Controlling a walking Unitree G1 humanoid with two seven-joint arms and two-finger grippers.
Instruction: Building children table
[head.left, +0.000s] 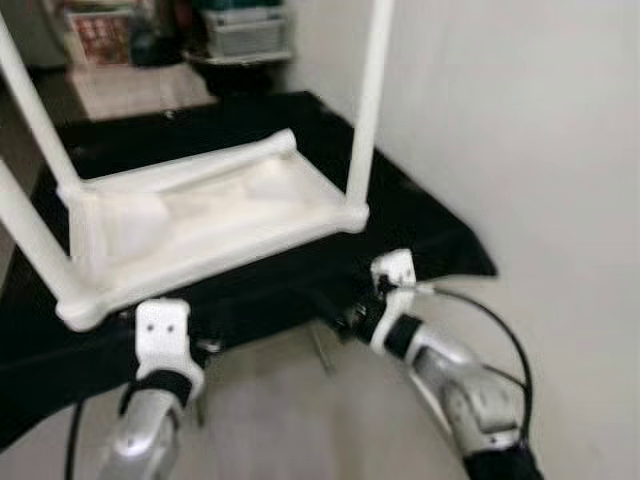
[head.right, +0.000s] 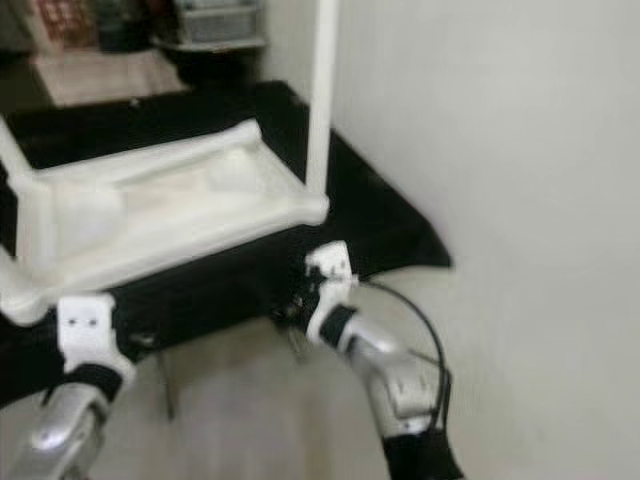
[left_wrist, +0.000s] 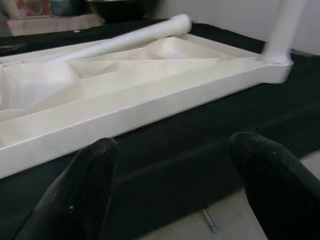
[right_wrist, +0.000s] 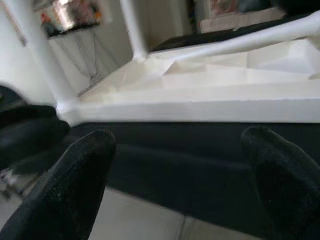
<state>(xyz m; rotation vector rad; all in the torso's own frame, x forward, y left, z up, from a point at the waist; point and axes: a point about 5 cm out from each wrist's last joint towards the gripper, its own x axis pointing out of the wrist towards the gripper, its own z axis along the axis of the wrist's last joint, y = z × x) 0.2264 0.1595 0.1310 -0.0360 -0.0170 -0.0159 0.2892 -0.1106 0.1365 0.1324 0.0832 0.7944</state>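
Observation:
A white children's table (head.left: 210, 225) lies upside down on a black cloth (head.left: 420, 210). One white leg (head.left: 368, 110) stands up at its near right corner, and two more legs (head.left: 30, 120) rise on the left. A loose white leg (left_wrist: 125, 40) lies across the far side of the upturned top. My left gripper (left_wrist: 175, 150) is open, low in front of the top's near left corner, holding nothing. My right gripper (right_wrist: 177, 145) is open too, just below the near right corner, and its silver arm (head.left: 460, 385) reaches in from the right.
The black cloth covers a low stand with thin metal legs (head.left: 322, 350) on a pale tiled floor (head.left: 280, 410). A white wall (head.left: 540, 130) runs close along the right. A grey basket (head.left: 245, 35) and other clutter stand at the back.

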